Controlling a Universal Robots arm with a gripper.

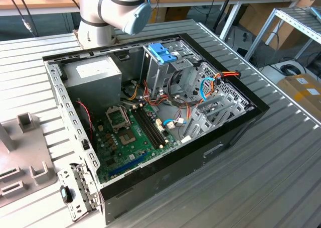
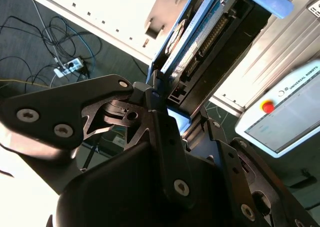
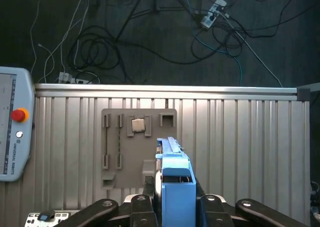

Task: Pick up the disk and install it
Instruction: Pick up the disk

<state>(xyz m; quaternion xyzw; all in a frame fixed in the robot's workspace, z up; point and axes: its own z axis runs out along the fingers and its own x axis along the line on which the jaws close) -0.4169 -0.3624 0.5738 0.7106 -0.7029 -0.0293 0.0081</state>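
On the ribbed metal table (image 1: 281, 178), the open computer case (image 1: 200, 160) lies just to the exterior view's right of the grey fixture plate (image 1: 20, 173). The gripper (image 3: 175, 203) hangs clear of that plate, its black fingers (image 3: 140, 209) closed in from both sides on the disk (image 3: 175, 184). The disk stands edge-on between them with its blue carrier frame outward, seemingly over one edge of the plate, and held well above it.
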